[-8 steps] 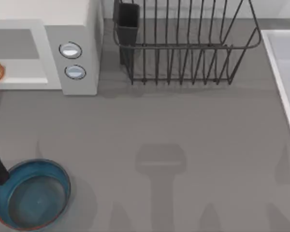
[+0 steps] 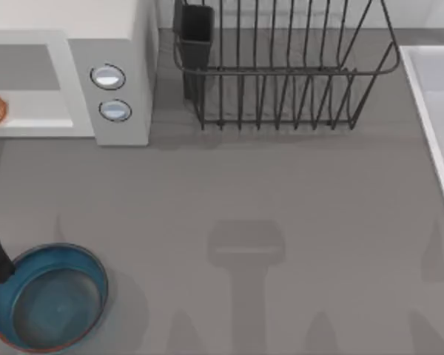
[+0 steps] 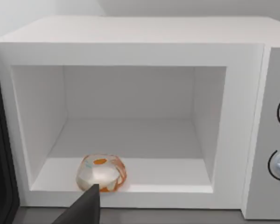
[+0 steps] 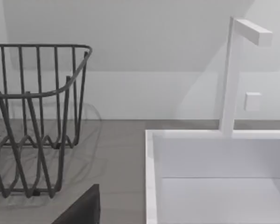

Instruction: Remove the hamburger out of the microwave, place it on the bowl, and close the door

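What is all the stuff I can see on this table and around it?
microwave: one, white, top view's far left, cavity open.
dials: two, silver-blue, on the microwave's side panel.
hamburger: one, off-white with orange spot, at the cavity's front edge.
door: one, dark from the left wrist view, swung open beside the cavity.
bowl: one, teal with reddish rim, near left corner.
rack: one, black wire, far middle.
sink: one, white, right side, with a white tap.
left end effector: dark finger tip in front of the hamburger.
right end effector: dark finger tip near the sink.
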